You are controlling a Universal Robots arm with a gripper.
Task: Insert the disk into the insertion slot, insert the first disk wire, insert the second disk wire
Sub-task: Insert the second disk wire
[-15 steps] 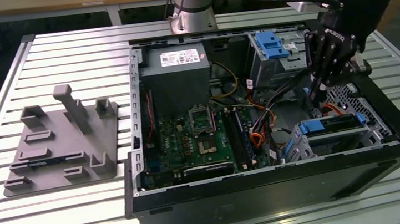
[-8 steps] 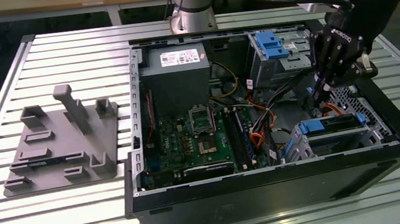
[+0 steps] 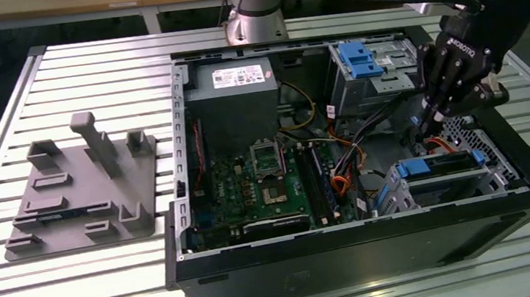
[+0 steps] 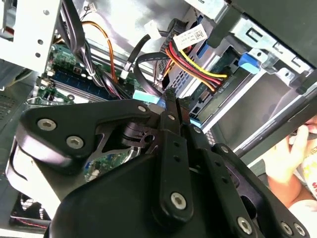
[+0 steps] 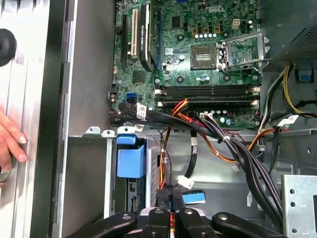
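The disk (image 3: 441, 165), silver with a blue carrier rail, lies inside the low perforated insertion slot (image 3: 486, 141) at the exterior view's right end of the open computer case. My gripper (image 3: 428, 128) reaches down into the case just behind the slot. In both wrist views its fingers (image 5: 163, 198) are pressed together, and a black disk wire's light blue connector (image 5: 193, 197) sticks out beside the tips. My gripper (image 4: 168, 96) hangs close to the disk's rear. A red, yellow and black disk wire (image 4: 198, 69) runs to that rear edge. The blue carrier (image 5: 130, 158) sits in the cage.
A taller grey cage with a blue latch (image 3: 364, 60) stands behind my gripper. The motherboard (image 3: 269, 185) and loose cable bundles (image 5: 237, 148) fill the case floor. A grey fixture plate (image 3: 77, 190) lies on the table at the exterior view's left. A person's hand (image 5: 10, 141) rests outside the case wall.
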